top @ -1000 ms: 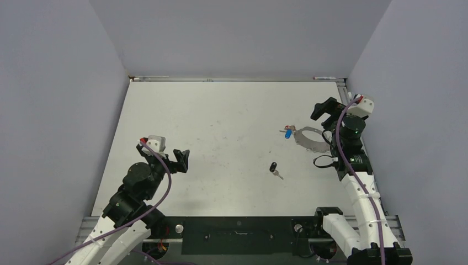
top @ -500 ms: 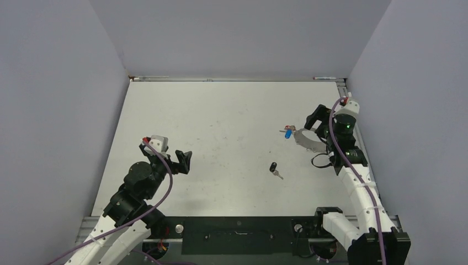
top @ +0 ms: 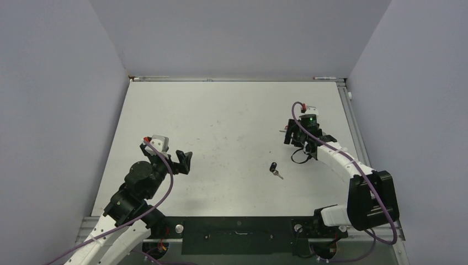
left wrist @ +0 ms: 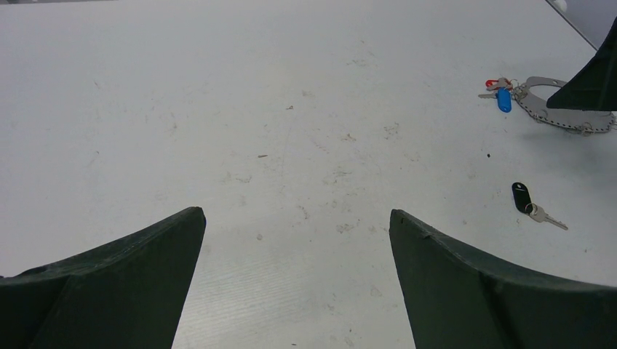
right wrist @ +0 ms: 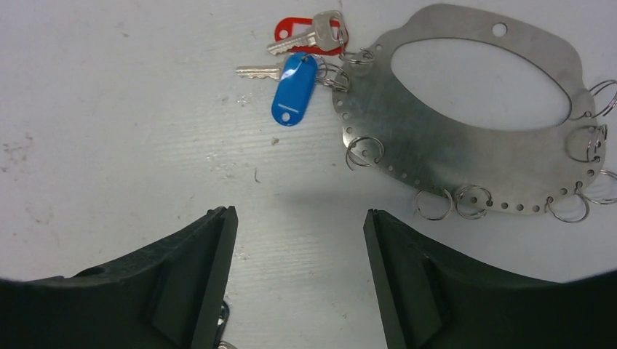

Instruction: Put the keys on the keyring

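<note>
The keyring (right wrist: 436,142) is a flat silver plate with an oval hole and small split rings along its edge. It lies at the table's right. A blue-tagged key (right wrist: 295,89) and a red-tagged key (right wrist: 295,30) hang on rings at its left end. A black-headed key (top: 274,167) lies loose nearer the arms and also shows in the left wrist view (left wrist: 521,196). My right gripper (right wrist: 298,212) hovers open and empty just short of the keyring, hiding most of it in the top view (top: 291,135). My left gripper (left wrist: 297,212) is open and empty, far to the left (top: 184,160).
Grey walls (top: 60,110) close in the white table (top: 221,110) on the left, back and right. A black rail (top: 237,234) with the arm bases runs along the near edge. The right arm's purple cable (top: 353,165) trails along its links.
My right arm has swung in from the table's right edge to above the keyring, and its jaws have narrowed slightly. The left arm and the keys have not moved.
</note>
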{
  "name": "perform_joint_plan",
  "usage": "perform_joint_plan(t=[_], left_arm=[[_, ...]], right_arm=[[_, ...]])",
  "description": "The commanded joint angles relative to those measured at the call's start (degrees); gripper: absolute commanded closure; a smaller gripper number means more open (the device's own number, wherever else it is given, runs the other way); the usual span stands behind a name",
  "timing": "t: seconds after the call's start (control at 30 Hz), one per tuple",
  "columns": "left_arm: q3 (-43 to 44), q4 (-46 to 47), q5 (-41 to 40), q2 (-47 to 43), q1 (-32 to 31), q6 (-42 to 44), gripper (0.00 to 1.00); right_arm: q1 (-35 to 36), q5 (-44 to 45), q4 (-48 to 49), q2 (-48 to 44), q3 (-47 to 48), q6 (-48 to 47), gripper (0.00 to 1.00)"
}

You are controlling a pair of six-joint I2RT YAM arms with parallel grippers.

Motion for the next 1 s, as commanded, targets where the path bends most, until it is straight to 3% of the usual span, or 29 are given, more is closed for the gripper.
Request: perform_joint_plan(t=[0.0,0.27,0.47,0.67,0.97], left_arm=[[2.1,0.7,-0.2,-0.4,0.2,-0.2,0.04],[2.1,1.0,0.3,-0.2,0.3,-0.1,0.04],[2.0,1.1,0.4,-0.2,0.3,-0.1,0.04],[1.8,1.4,0.4,0.2,0.3,0.1,0.04],[1.9,1.6,0.5,1.8,0.5,0.4,0.04]], right_arm=[[0.3,3.9,1.5,2.5,2.9,-0.3,0.35],[0.4,11.8,2.1,6.9,3.7,0.2,0.35],[0.2,12.8,2.8,12.9,6.1,2.1,0.36],[0.3,13.3,4.5,16.9,8.2,3.7,0.51],[0.4,12.2,5.0,20.5,9.3,4.5,0.61]])
